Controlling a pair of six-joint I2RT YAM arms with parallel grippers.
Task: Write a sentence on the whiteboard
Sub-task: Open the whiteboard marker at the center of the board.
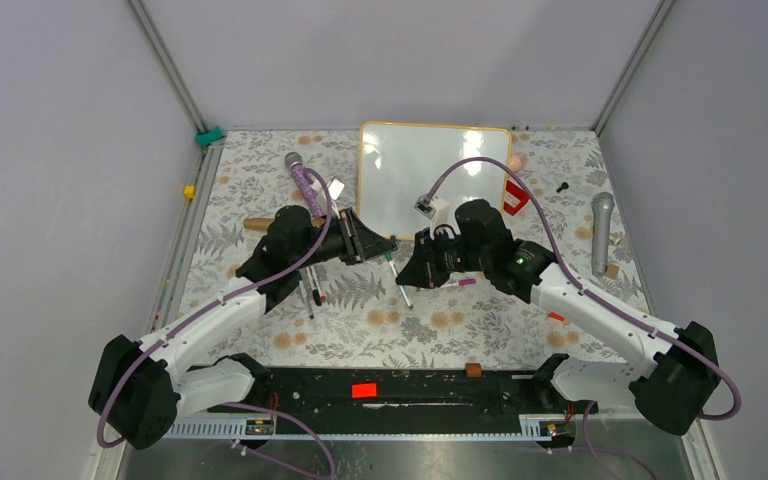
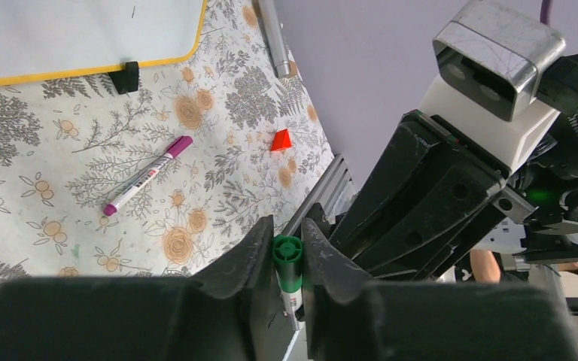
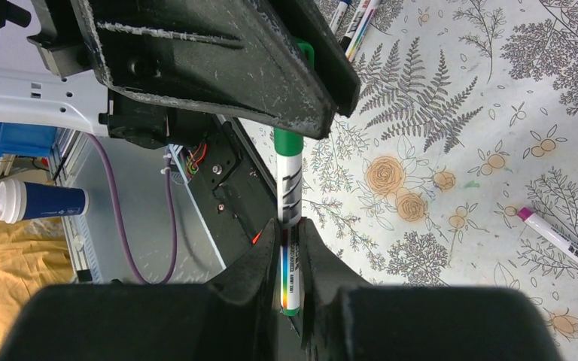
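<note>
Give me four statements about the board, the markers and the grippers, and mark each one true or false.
1. No sentence is written on the whiteboard. True.
2. The right gripper is empty. False: it is shut on the green marker.
3. The left gripper has its fingers around the cap of the green marker. True.
4. The purple marker lies on the whiteboard. False: it lies on the flowered cloth, apart from the board.
</note>
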